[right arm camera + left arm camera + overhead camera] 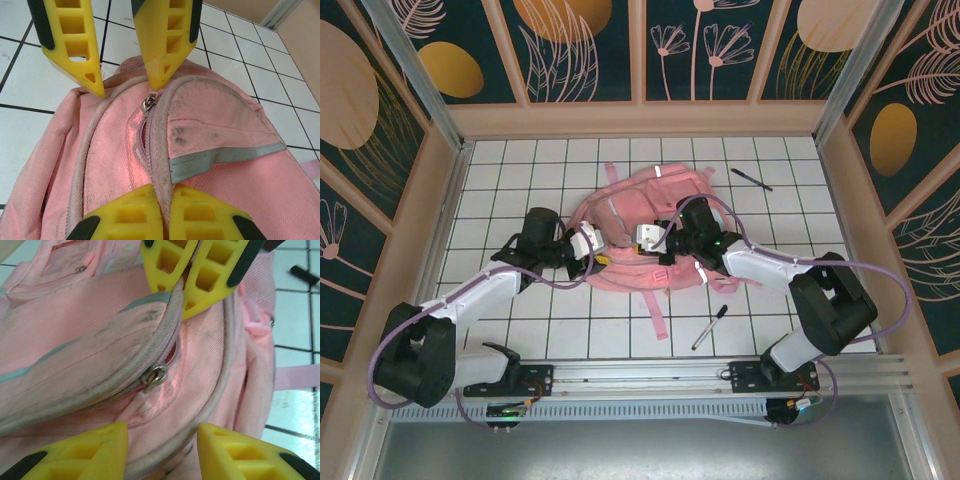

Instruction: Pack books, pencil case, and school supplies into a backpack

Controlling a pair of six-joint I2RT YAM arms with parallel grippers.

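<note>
The right gripper point(162, 192) squeezes the soft pink cloth backpack point(220, 120); left gripper point(161, 427) half open, small silver zip pull point(155, 377) ahead.

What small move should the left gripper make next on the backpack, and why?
Probably ease forward and close the left gripper on the zipper pull. The pull lies just ahead of its open fingers, the right gripper pinches the backpack seam nearby, and the zipper looks barely opened.
</note>
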